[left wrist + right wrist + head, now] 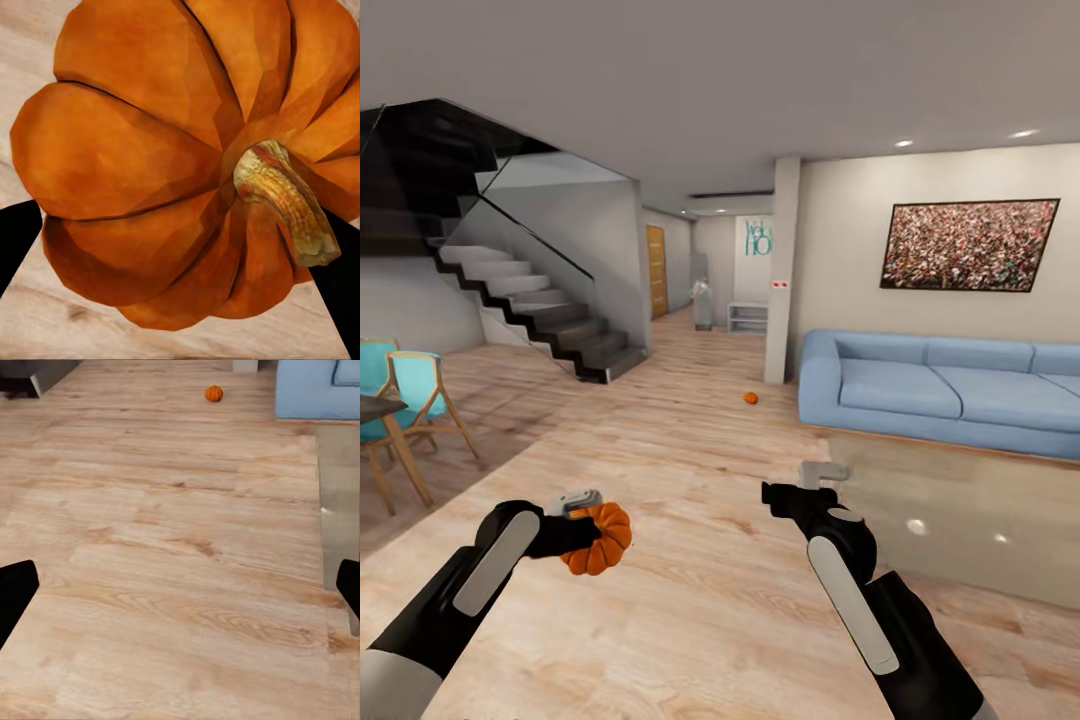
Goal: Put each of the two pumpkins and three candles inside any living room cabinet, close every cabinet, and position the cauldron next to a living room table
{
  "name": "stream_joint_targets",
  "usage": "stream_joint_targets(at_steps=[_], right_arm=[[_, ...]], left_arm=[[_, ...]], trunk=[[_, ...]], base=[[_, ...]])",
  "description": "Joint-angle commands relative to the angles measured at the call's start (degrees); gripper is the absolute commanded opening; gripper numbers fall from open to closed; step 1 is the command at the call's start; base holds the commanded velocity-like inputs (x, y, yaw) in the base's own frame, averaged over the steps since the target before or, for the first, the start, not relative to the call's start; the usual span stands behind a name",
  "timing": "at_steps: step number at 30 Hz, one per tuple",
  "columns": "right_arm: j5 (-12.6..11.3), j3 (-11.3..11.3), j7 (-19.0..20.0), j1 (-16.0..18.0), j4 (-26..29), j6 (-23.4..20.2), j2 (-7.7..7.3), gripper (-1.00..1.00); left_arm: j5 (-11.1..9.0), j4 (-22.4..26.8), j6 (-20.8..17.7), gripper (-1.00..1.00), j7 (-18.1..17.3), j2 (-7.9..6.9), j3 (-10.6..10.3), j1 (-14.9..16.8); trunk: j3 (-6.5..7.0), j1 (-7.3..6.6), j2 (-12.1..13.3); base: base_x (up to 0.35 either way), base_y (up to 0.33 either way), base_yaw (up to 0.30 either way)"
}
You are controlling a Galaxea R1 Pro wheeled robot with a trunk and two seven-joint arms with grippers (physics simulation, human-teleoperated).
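Note:
My left gripper (582, 536) is shut on a ribbed orange pumpkin (600, 540), held low over the wooden floor. In the left wrist view that pumpkin (150, 150) looms large, its tan stem (289, 202) pointing toward one finger (15, 240). A second pumpkin (750, 398) lies on the floor ahead, near the pillar and the sofa's end; the right wrist view has it far off (214, 393). My right gripper (782, 494) hangs open over bare floor (180, 592). The table's glossy grey top (960, 520) lies to my right. Candles, cabinet and cauldron are out of view.
A blue sofa (950, 390) stands against the right wall behind the table. A white pillar (780, 270) rises beside it. Stairs (540, 300) climb at the left, and teal chairs (415, 395) with a dark dining table sit at the far left. A hallway opens straight ahead.

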State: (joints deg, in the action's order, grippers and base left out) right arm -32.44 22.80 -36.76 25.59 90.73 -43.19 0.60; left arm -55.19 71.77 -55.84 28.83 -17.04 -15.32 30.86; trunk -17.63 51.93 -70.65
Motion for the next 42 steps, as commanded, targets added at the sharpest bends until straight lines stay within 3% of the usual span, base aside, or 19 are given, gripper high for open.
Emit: stream_joint_targets(at_steps=[1,3,10,15,20,26,29,36,42], right_arm=[[-0.51,0.09,-0.59,0.07,0.07,-0.14,0.01,1.0],[-0.51,0.34,-0.59,0.07,0.07,-0.14,0.06,1.0],[-0.47,2.19,-0.84,-0.06,0.02,-0.06,0.02,1.0],[-0.5,2.33,-1.15,-0.14,-0.22,-0.03,0.08,1.0],[-0.93,2.46,-5.06,-0.25,-0.36,0.02,0.15,1.0],[-1.31,2.86,-6.92,-3.91,-1.71,1.28,0.26,1.0],[-1.43,2.98,-7.04,-4.48,-5.83,4.23,0.97,1.0],[-1.54,2.99,-6.47,-4.73,-16.56,6.57,2.46,1.0],[-1.49,3.04,-5.24,-4.76,-18.99,8.66,2.64,1.0]], left_arm=[[-0.45,0.03,-1.24,-1.0,0.71,-0.14,-0.11,0.27],[-0.27,-0.57,-2.49,-1.0,0.81,-0.2,-0.12,1.07],[0.3,-10.27,-4.15,-1.0,0.91,-0.5,-0.32,6.21],[0.5,-11.29,-4.16,-1.0,0.82,-0.53,-0.4,6.67],[0.59,-11.39,-4.16,-1.0,0.79,-0.65,-0.49,6.75],[0.51,-11.79,-4.16,-1.0,0.79,-0.63,-0.85,6.76],[0.56,-12.93,-4.16,-1.0,0.83,-0.63,-0.91,6.8],[0.69,-14.32,-4.16,-1.0,0.87,-0.59,-0.94,6.84],[0.66,-14.57,-4.16,-1.0,0.99,-0.54,-1.0,6.84]], trunk=[[-0.07,0.03,-0.06],[-0.07,0.03,-0.06],[0.04,0.03,-0.06],[0.18,0.03,-0.06],[0.43,-0.19,0.34],[1.51,-1.5,2.74],[2.05,-2.16,3.95],[3.31,-3.7,6.75],[4.39,-5.02,9.16]], base=[[0.194,0.293,0.284],[0.199,0.289,0.284],[0.126,0.215,0.281],[0.105,0.061,0.272],[0.021,0.011,0.122],[0.003,0.001,0.016],[-0.001,0.0,0.002],[-0.166,0.0,0.001],[-0.099,0.0,0.0]])
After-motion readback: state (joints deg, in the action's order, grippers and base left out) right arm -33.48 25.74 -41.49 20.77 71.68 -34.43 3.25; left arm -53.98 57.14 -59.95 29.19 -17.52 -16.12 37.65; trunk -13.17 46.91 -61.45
